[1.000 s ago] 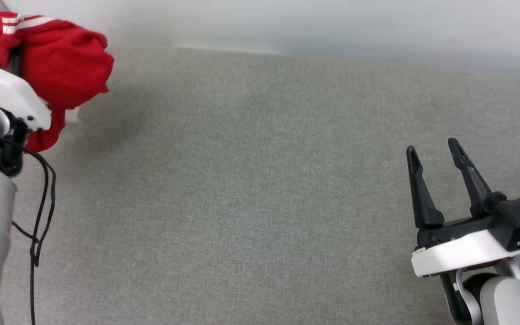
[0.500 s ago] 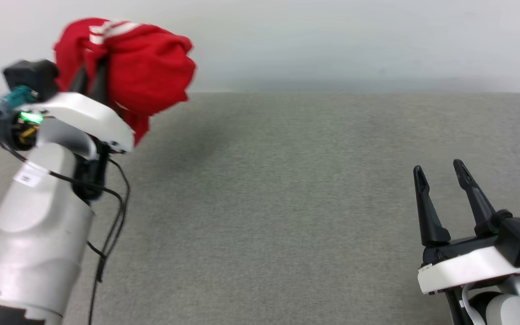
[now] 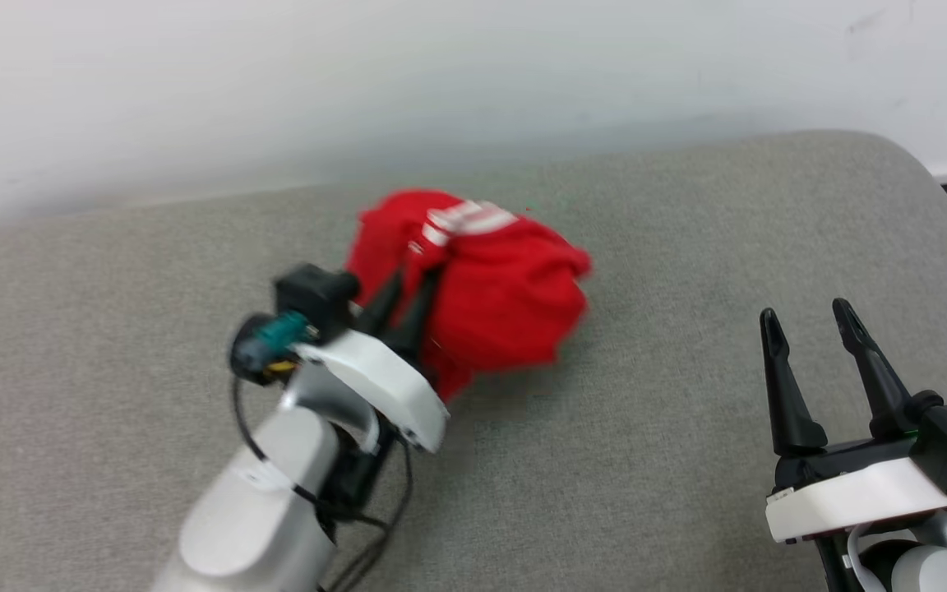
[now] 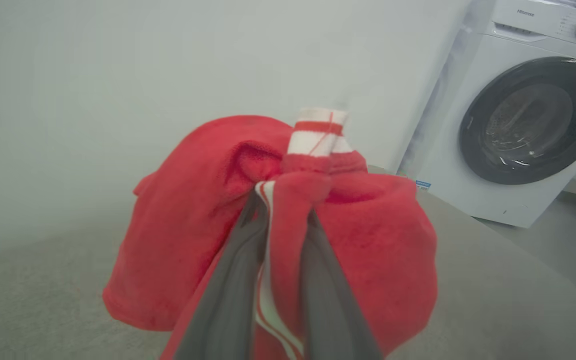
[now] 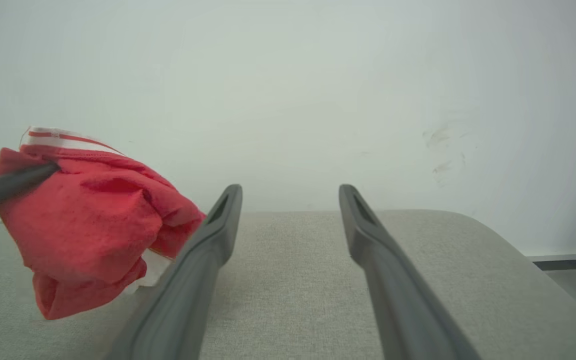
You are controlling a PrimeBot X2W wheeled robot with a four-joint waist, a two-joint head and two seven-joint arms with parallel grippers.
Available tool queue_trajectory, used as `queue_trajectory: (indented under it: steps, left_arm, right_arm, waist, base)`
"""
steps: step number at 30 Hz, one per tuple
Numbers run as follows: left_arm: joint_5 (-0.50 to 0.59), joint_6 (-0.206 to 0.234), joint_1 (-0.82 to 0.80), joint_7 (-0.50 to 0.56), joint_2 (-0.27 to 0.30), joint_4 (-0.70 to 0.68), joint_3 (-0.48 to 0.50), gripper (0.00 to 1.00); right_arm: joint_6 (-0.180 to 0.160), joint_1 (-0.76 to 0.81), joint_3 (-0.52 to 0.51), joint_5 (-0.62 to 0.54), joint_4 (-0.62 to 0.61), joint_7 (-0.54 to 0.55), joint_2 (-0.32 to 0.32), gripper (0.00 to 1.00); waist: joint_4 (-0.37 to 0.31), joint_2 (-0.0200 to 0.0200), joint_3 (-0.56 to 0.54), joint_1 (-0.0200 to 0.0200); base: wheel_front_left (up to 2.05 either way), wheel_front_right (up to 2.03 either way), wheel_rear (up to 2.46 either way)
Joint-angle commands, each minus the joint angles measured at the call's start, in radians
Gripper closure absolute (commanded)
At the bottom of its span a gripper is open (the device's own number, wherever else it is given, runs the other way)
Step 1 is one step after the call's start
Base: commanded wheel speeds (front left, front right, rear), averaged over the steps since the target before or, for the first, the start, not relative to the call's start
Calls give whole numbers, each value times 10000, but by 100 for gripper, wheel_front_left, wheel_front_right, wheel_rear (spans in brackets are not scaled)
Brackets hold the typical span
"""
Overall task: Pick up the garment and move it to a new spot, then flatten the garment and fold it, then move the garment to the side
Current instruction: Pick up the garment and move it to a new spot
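Your left gripper [image 3: 414, 278] is clamped on the garment [image 3: 506, 288]. The left wrist view shows a fold of red cloth with striped trim pinched between the two dark fingers [image 4: 228, 290].

The garment is a crumpled red bundle. It hangs off that gripper above the middle of the grey cushion [image 3: 687, 460], towards its back edge. From the right wrist view its lowest fold [image 5: 63, 300] comes close to the cushion, but you cannot tell from these frames whether it touches.

Half a second ago the bundle sat at the upper left of the head view, against the white wall [image 3: 441, 82]. It now sits near the centre and closer to your right gripper [image 3: 804, 312]. The whole head view has swung as well (the cushion's rounded right corner has come into sight), so part of that shift belongs to the camera.

The right gripper shows at the lower right, as before. Its jaws are spread wide with nothing between them and point up over bare cushion, well apart from the bundle. A white washing machine [image 4: 528, 120] stands beyond the cushion.
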Motion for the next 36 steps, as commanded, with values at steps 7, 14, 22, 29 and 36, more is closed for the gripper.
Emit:
queue_trajectory:
  steps: [7, 14, 22, 29, 36]
  left_arm:
    - [432, -76, 691, 652, -51, -32, -1054, 100]
    - [591, -325, 913, 964, 91, 581, -1550, 100]
    - [676, -439, 743, 567, 83, 377, -1675, 0]
    - [542, 14, 1218, -411, 26, -450, -1225, 0]
    - [503, 996, 1861, -1009, 199, -827, -336, 0]
  right_arm:
    - [22, -306, 117, 227, 25, -262, 16, 0]
    - [22, -454, 124, 293, 236, -468, 16, 0]
    - [22, -407, 10, 197, 418, -410, 16, 0]
    - [22, -159, 1, 111, 423, -207, 14, 0]
    - [22, 159, -80, 44, 292, 10, 16, 0]
  waist:
    - [-357, -1, 980, 1]
    - [-331, -1, 1288, 1]
    - [49, -1, 961, 1]
    - [423, -1, 401, 1]
    - [700, -1, -4, 1]
  base:
    - [0, 0, 0]
    - [0, 0, 0]
    - [0, 0, 0]
    - [0, 0, 0]
    - [0, 0, 0]
